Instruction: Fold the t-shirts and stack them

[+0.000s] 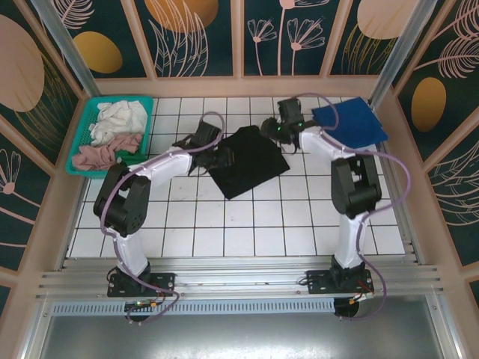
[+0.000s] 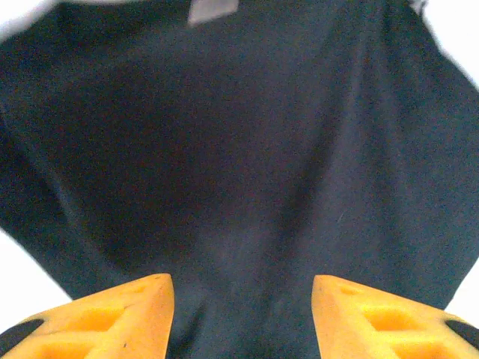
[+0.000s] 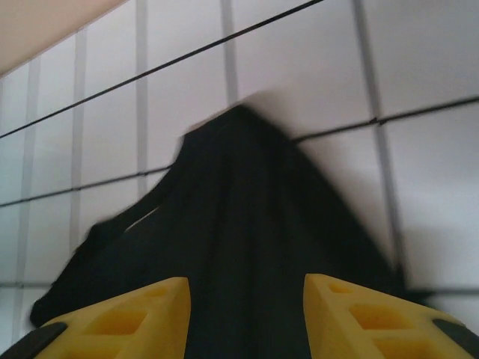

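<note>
Yellow fingers (image 2: 112, 318) above black t-shirt (image 1: 251, 161) edge; white tiles around.

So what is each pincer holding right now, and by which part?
Both pincers are at the black t-shirt: the left pincer at its left edge, the right pincer at its upper right corner. Cloth lies below each pair of part-open fingers, and they do not clamp it.

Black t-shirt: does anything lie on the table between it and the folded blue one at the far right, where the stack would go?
Nothing visible does. The black t-shirt sits mid-table, the blue t-shirt at the far right; between them only the right claw and its arm cross the tiles. The teal basket sits far left.
</note>
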